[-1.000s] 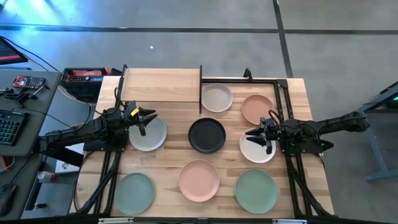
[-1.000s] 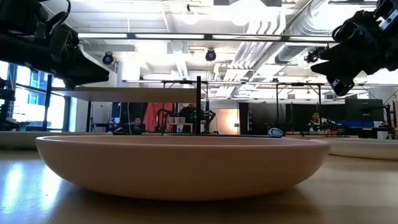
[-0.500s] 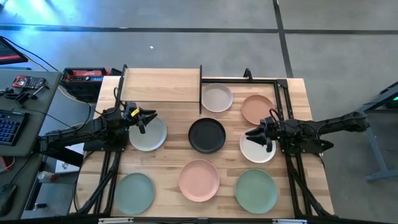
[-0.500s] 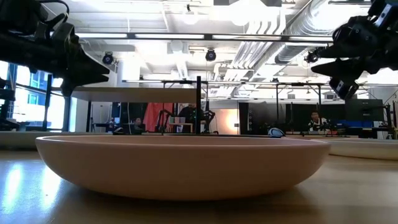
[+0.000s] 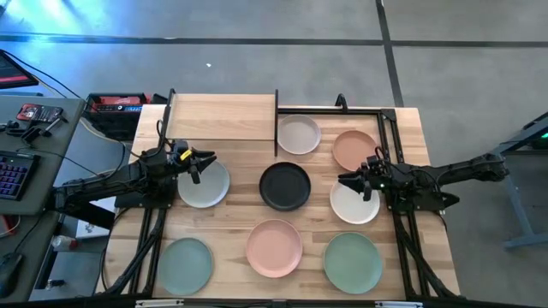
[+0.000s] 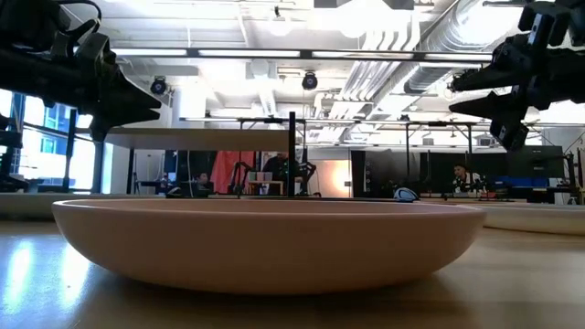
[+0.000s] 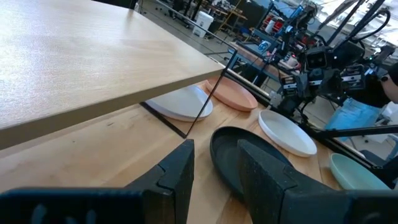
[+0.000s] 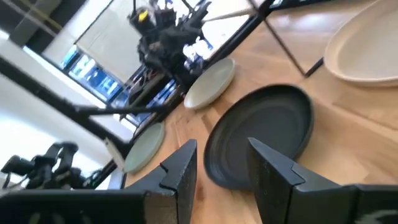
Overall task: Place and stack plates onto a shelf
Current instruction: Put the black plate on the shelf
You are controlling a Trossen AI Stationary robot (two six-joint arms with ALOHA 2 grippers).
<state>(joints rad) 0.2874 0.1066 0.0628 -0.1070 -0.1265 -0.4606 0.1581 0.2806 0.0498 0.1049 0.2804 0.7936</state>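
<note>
High view: no plates on the shelf (image 5: 224, 117) yet; its board sits at the worktop's back-left. Beige plate (image 5: 299, 134) lies just beside the shelf's right end inside the black frame, terracotta plate (image 5: 354, 150) toward the back-right corner. Black plate (image 5: 285, 186) mid-worktop. Left gripper (image 5: 203, 164) hangs over the far rim of the pale grey plate (image 5: 204, 183) near the left edge; right gripper (image 5: 356, 186) hangs over the white plate (image 5: 354, 203) near the right edge. Along the front edge: grey-green plate (image 5: 184, 266), pink plate (image 5: 274, 247), sage plate (image 5: 352, 261).

Low view: pink plate fills the foreground. Both grippers up high, clear of the worktop, nothing between the fingers.

Left wrist view: left fingers (image 7: 260, 174) parted, empty, aimed at the black plate (image 7: 231, 155); shelf board (image 7: 81, 62) close at the left.

Right wrist view: right fingers (image 8: 268, 172) parted, empty, also facing the black plate (image 8: 264, 134).

Risks, as I judge them:
- Both claws face the same plate; if both go for it, the arms could clash mid-worktop.
- Plates are shallow with a low rim, so a pinch that lands too shallow could slip off.
- A plate carried at low height could clip the shelf's front edge or black upright.
</note>
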